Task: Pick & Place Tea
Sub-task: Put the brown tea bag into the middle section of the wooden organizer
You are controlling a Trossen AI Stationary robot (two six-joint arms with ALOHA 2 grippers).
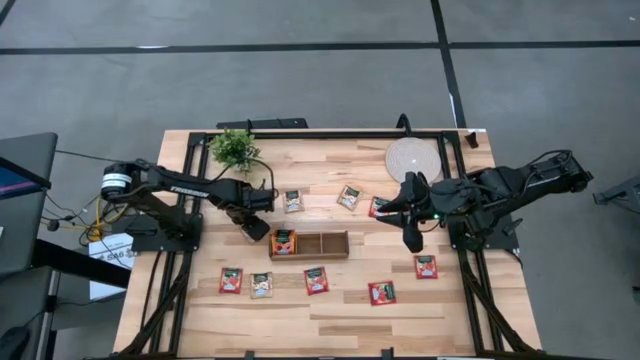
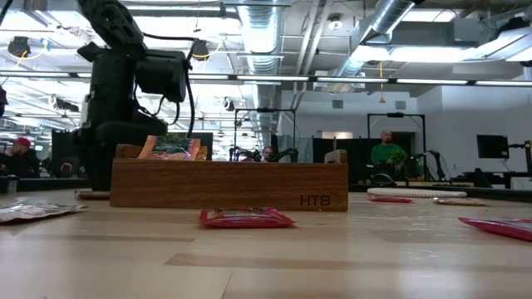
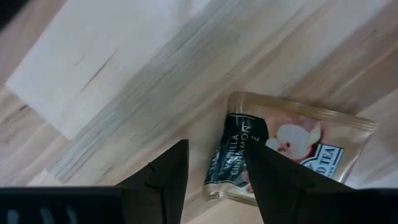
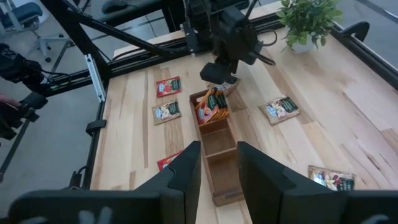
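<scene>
My left gripper (image 1: 256, 226) is low over the table at the left end of the wooden tray (image 1: 309, 245). In its wrist view it is open (image 3: 214, 180) over the dark-printed end of a pale beige tea sachet (image 3: 292, 146) that lies on the wood. That sachet is hidden in the high view. The tray's left compartment holds sachets (image 1: 284, 242) that stick up above its wall (image 2: 170, 148). More red and beige sachets lie flat around the tray (image 1: 316, 280) (image 1: 349, 196). My right gripper (image 1: 412, 240), open (image 4: 219, 177), hovers right of the tray, touching nothing. My left gripper comes down from above with one finger (image 3: 273, 180) over the beige sachet's dark-printed end (image 3: 233, 155) and the other finger (image 3: 165, 183) beside it on bare wood. I cannot tell whether either finger touches the sachet, which lies on the table.
A small potted plant (image 1: 234, 148) stands at the far left and a round pale mat (image 1: 412, 158) at the far right. The tray's middle and right compartments (image 4: 217, 146) look bare. Open wood lies along the near edge. People stand in the room beyond the table.
</scene>
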